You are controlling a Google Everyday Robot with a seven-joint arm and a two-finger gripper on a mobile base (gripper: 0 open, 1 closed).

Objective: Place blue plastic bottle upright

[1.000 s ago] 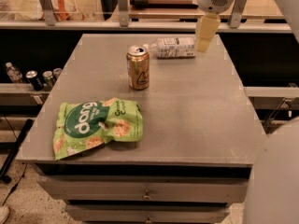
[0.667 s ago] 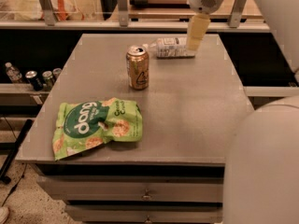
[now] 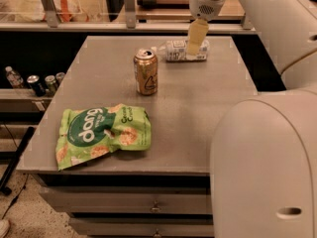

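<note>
The clear, pale-labelled bottle (image 3: 174,51) lies on its side near the far edge of the surface (image 3: 198,108), white cap pointing left; the hand (image 3: 193,47) hangs over its right half.

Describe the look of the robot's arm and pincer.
The arm is white, built of smooth rounded shells with small dark oval recesses and a dotted grille at the wrist. The pincer, pale yellow and flat, hangs by the blue plastic bottle.

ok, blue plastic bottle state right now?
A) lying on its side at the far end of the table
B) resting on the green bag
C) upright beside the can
A: the blue plastic bottle lies on its side behind the upright gold can, with the gripper still above its right half.
</note>
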